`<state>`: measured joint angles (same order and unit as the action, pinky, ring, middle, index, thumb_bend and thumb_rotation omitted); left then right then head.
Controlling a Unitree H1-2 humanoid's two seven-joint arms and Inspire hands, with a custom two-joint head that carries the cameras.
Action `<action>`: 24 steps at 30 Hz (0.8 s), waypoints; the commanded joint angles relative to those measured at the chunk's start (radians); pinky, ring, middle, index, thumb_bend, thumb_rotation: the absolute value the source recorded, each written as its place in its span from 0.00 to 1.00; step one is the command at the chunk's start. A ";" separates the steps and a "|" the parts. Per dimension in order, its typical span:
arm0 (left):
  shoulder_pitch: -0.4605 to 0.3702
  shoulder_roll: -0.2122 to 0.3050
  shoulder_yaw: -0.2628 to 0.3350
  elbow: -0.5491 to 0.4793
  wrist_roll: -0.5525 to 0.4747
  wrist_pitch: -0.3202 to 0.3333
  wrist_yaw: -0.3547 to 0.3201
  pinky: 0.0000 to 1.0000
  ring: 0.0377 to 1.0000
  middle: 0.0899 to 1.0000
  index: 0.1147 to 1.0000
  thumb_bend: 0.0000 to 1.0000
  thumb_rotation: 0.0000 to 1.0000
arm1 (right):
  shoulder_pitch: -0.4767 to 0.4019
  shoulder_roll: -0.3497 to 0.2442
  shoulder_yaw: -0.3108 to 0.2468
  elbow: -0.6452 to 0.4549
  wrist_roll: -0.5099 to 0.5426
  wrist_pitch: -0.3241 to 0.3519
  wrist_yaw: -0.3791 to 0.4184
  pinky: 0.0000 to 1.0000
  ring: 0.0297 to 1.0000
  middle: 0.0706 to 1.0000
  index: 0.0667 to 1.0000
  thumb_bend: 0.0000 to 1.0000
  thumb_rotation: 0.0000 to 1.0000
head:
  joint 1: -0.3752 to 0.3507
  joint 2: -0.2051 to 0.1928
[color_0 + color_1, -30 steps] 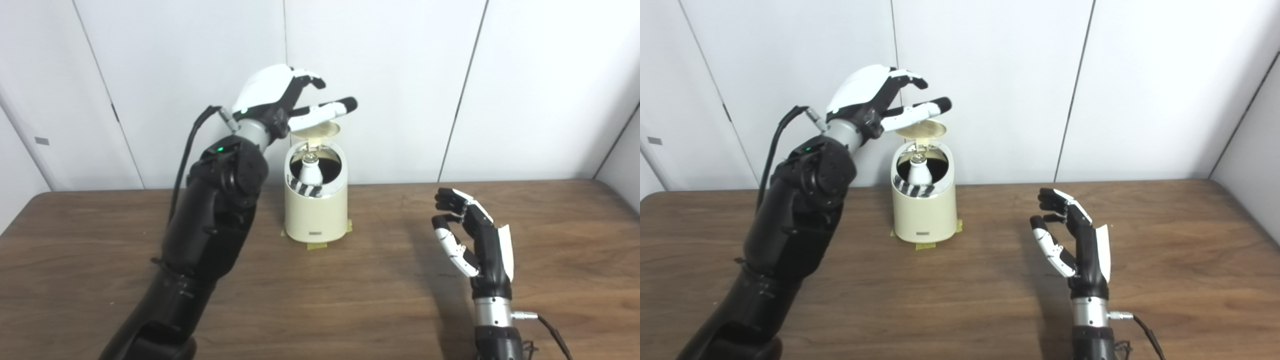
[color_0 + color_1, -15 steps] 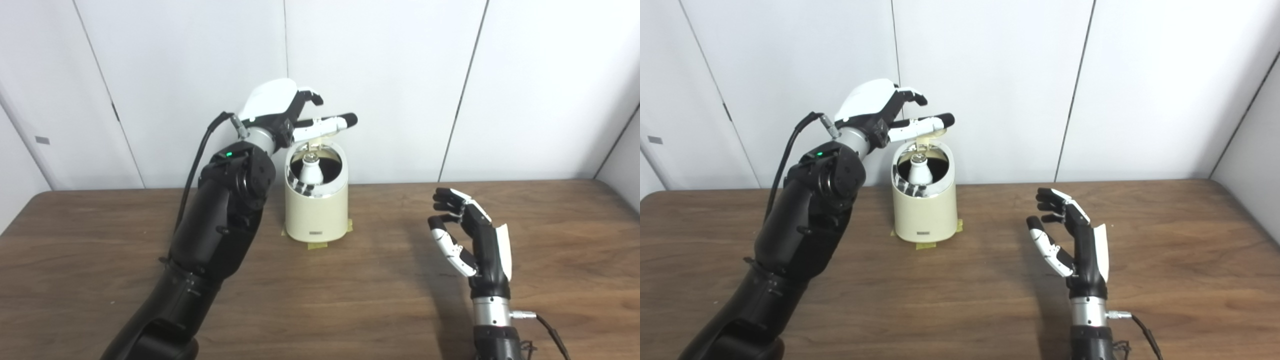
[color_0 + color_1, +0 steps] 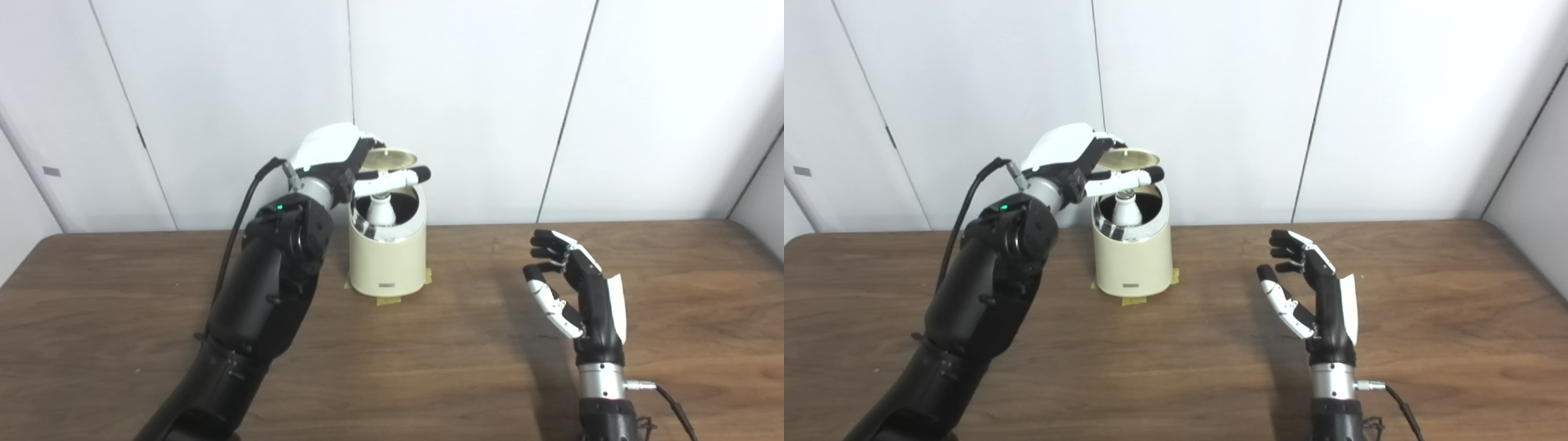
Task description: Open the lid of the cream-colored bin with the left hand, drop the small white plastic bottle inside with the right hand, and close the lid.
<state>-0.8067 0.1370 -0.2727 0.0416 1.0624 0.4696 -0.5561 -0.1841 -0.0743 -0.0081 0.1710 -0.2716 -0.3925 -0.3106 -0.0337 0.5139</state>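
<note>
Lower now than a second ago, the left hand (image 3: 334, 156) has dropped from above the bin (image 3: 387, 245) to the level of its rim, at upper centre of the frame. One finger (image 3: 392, 179) stretches across the open mouth, in front of the lid (image 3: 392, 160), which stands raised behind it near the back wall. Whether that finger touches the lid or the rim is hard to say; the hand's other fingers are tucked behind its white back shell and mostly hidden. It holds nothing that I can see, fingers spread.

One bottle (image 3: 380, 211) stands upright inside the bin, white, its cap just under the outstretched finger; only its neck and shoulders show, the rest sunk below the rim. The bin sits at the far middle of the surface (image 3: 441, 355), with bits of yellow tape (image 3: 388, 301) peeking out at its base. A small dark label on its front is too small to read.

Over at lower right, the right hand (image 3: 572, 288) is upright, palm turned toward the bin, fingers loosely curled and apart, empty, well clear of everything. Its forearm is cut off by the bottom edge, as is the left arm.

One bin, one lid, one bottle, two hands.
</note>
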 commanded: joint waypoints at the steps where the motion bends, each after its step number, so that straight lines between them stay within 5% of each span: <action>1: -0.041 -0.009 0.002 -0.038 0.024 0.000 0.013 1.00 0.96 0.83 0.79 0.92 1.00 | 0.042 0.038 0.015 0.055 -0.021 -0.024 -0.012 0.57 0.66 0.68 0.68 0.21 0.44 | 0.000 0.000; 11: 0.006 -0.005 -0.024 -0.083 0.036 -0.001 -0.002 1.00 0.97 0.90 0.82 0.93 1.00 | 0.036 0.039 0.017 0.062 -0.011 -0.033 -0.007 0.57 0.67 0.69 0.69 0.22 0.44 | 0.002 -0.001; 24: 0.077 0.063 -0.138 -0.135 0.135 -0.077 0.074 1.00 0.96 0.82 0.78 0.94 1.00 | 0.031 0.044 0.015 0.062 -0.011 -0.027 -0.009 0.57 0.67 0.69 0.69 0.22 0.46 | 0.006 -0.001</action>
<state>-0.6998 0.1896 -0.4062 -0.0573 1.1588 0.4076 -0.5162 -0.1935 -0.0688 -0.0078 0.1818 -0.2694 -0.3940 -0.3108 -0.0276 0.5123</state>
